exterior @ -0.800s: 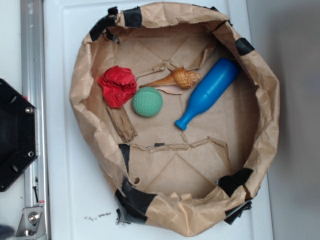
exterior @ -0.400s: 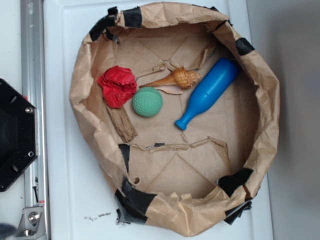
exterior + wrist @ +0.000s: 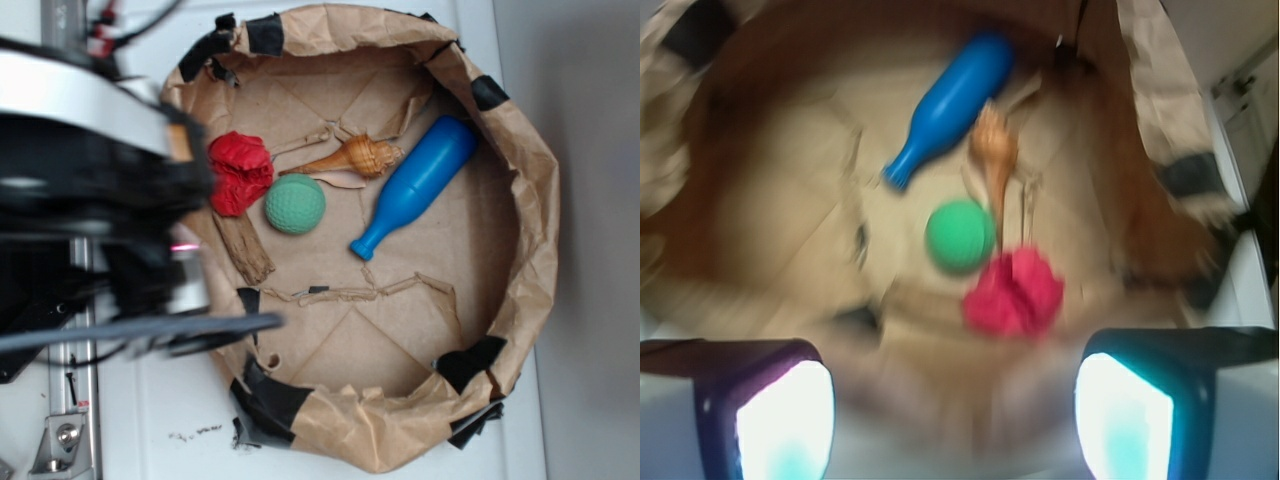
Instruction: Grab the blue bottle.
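Tool (image 3: 955, 400) newly entered, open

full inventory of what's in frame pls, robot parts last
blue bottle: 1, bright blue, lying on its side at the right of the paper basin, mouth toward the middle
green ball: 1, green, dimpled, near the centre
shell: 1, orange-brown, between the ball and the bottle's body
red crumpled thing: 1, red, left side of the basin
wood piece: 1, brown, just below the red thing
paper basin: 1, brown with black tape patches, on the white surface
metal rail: 1, silver, left edge
arm: 1, black and silver, blurred, over the basin's left rim
fingers: 2, wide apart, holding nothing
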`<control>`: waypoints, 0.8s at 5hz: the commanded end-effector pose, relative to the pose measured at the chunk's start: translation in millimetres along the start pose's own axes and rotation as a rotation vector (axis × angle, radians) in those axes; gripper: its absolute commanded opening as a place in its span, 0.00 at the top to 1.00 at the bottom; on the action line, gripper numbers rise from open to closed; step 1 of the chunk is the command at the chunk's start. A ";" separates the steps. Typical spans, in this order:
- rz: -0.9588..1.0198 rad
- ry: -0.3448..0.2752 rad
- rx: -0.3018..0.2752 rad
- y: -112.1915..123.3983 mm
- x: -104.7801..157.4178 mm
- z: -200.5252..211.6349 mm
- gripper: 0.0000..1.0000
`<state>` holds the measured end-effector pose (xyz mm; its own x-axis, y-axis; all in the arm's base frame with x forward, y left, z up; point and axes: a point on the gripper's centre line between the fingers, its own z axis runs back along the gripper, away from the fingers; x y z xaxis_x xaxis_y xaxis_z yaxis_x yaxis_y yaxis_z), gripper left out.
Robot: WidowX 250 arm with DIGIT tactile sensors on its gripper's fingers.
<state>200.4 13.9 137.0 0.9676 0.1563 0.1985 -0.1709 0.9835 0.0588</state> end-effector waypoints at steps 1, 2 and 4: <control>0.045 -0.180 -0.088 4.0 79.4 -23.6 0.00; 0.101 -0.227 -0.090 12.6 107.5 -62.3 0.00; 0.015 -0.198 -0.120 -14.6 116.7 -114.5 0.00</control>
<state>323.7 32.0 29.7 0.9239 0.1917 0.3312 -0.1813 0.9815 -0.0624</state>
